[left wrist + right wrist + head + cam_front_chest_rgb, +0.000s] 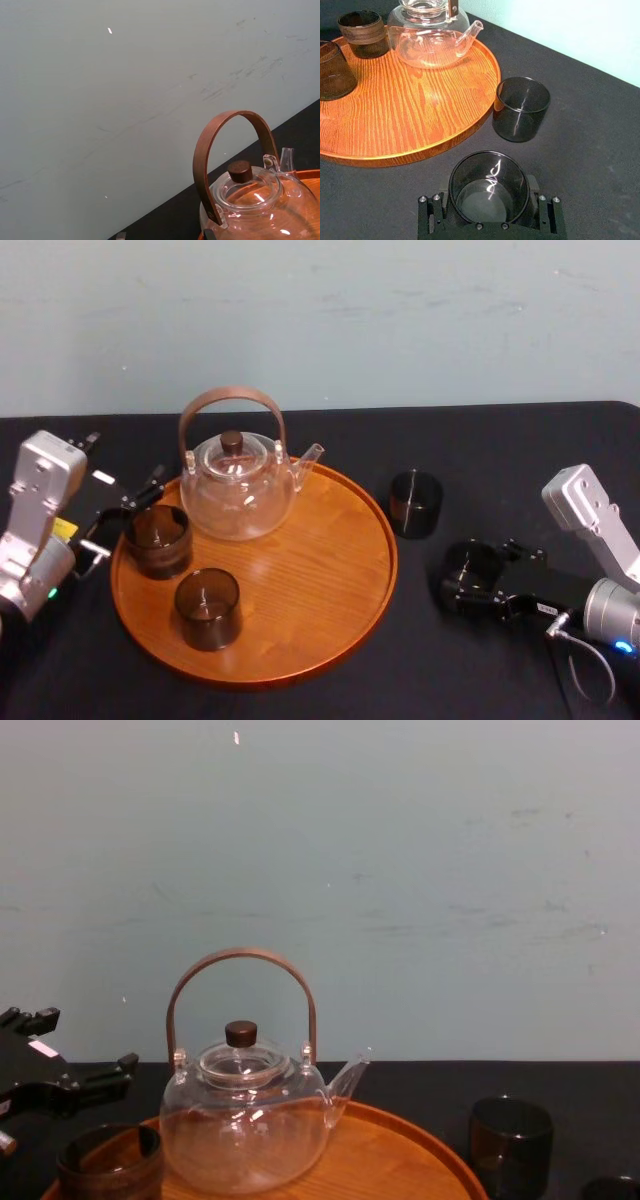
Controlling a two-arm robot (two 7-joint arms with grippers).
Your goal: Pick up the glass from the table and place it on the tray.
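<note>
right gripper (489, 202): jaws closed on the glass (490, 181), one finger on each side of its wall, mouth up. It sits on the near right of the table (520, 450), apart from the tray (420, 115), which lies to its left. Can't tell from these angles whether the base is off the cloth yet.

How I'd run the step: lift straight up until the base clears the low rim, then carry left. A loose glass (521, 108) stands on the cloth just beside the tray's right edge, on the far side of the held one, so cross at the near-right rim and stay clear of it. Bare wood is near-right of the teapot (238, 485). Set down flat there, away from the spout, and release only once seated. The wall is smooth, so keep it upright and avoid jerks.

left gripper (118, 518): jaws apart, holding nothing, at the tray's left edge.

Count:
- Glasses, four: one gripped, one loose on the table, two on the tray (left glass (157, 538), near-left glass (208, 608)).
- Teapot, one.
- Tray, one.
</note>
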